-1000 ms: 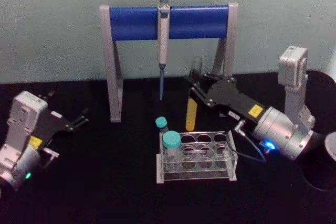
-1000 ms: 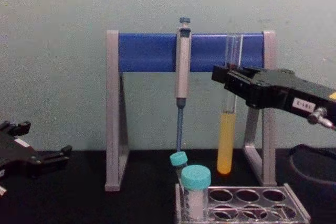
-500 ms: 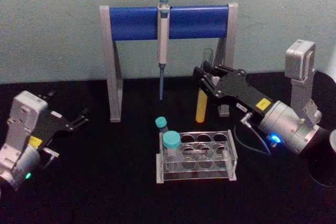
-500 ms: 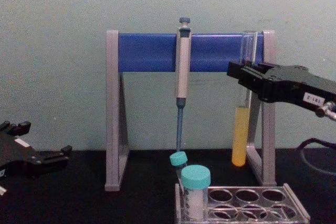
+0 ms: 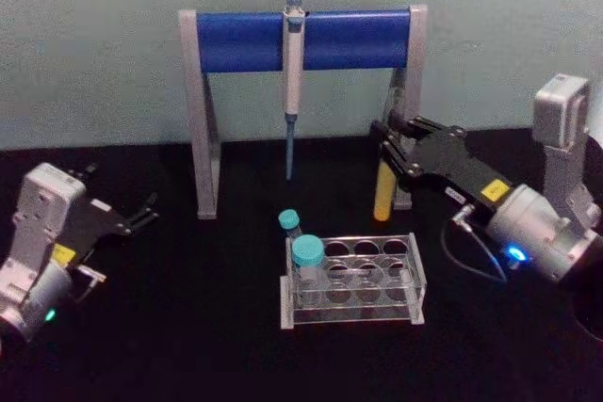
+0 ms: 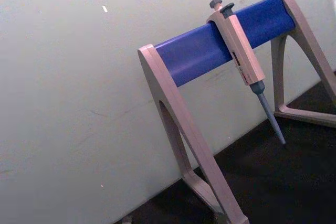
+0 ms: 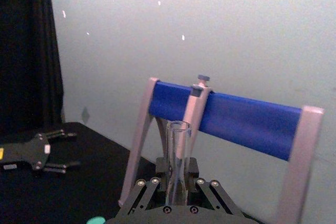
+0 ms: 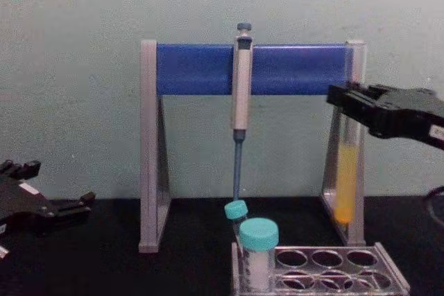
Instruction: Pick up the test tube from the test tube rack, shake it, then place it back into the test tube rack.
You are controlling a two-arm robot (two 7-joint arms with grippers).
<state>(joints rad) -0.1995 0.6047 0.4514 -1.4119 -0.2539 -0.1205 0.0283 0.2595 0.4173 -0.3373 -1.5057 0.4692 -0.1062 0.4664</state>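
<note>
My right gripper (image 5: 387, 146) is shut on the upper part of the test tube (image 5: 383, 198), a slim clear tube with yellow liquid in its lower half. The tube hangs upright in the air, behind the right half of the test tube rack (image 5: 353, 313), close in front of the stand's right leg. In the chest view the test tube (image 8: 345, 184) hangs well above the test tube rack (image 8: 390, 269). The right wrist view has the tube's open mouth (image 7: 177, 129) rising between the fingers. My left gripper (image 5: 147, 210) rests open at the far left, low over the table.
Two teal-capped white tubes (image 5: 307, 253) (image 5: 289, 222) stand at the rack's left end. Behind the rack stands the grey-and-blue pipette stand (image 5: 236, 41), with a pipette (image 5: 293, 72) hanging from its bar. A pale wall closes off the back of the black table.
My right gripper has carried the test tube to the right, from above the rack's back row to in front of the stand's right leg. The left arm has not moved.
</note>
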